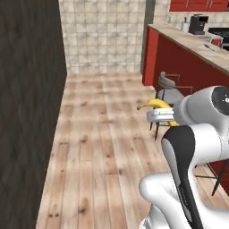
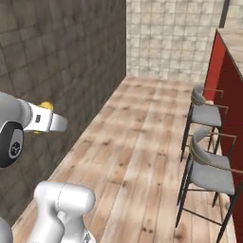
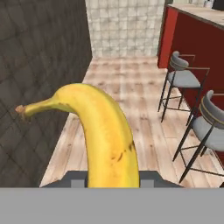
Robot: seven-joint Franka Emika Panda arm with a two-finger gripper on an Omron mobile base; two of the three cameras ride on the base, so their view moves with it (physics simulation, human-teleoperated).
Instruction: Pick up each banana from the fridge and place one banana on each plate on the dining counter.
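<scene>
Gripper [image 1: 162,117] is showing in the left base view, clenching the yellow banana [image 1: 154,104] above the wooden floor [image 1: 98,147], with the dining counter [image 1: 188,58] standing to the far right. Right base view is catching a yellow bit of that banana [image 2: 45,106] near the dark wall [image 2: 61,61], with two stools [image 2: 206,142] lining up right. Hand view is showing the banana [image 3: 103,131] rising from the grasping jaws, stem pointing left.

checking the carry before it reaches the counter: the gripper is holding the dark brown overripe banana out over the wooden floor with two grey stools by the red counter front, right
Not quite. The banana shut in the gripper is bright yellow with only small brown flecks, not dark brown and overripe; the hand view shows it up close. The rest holds: it is held out over the wooden floor, and two grey stools stand by the red counter front.
</scene>
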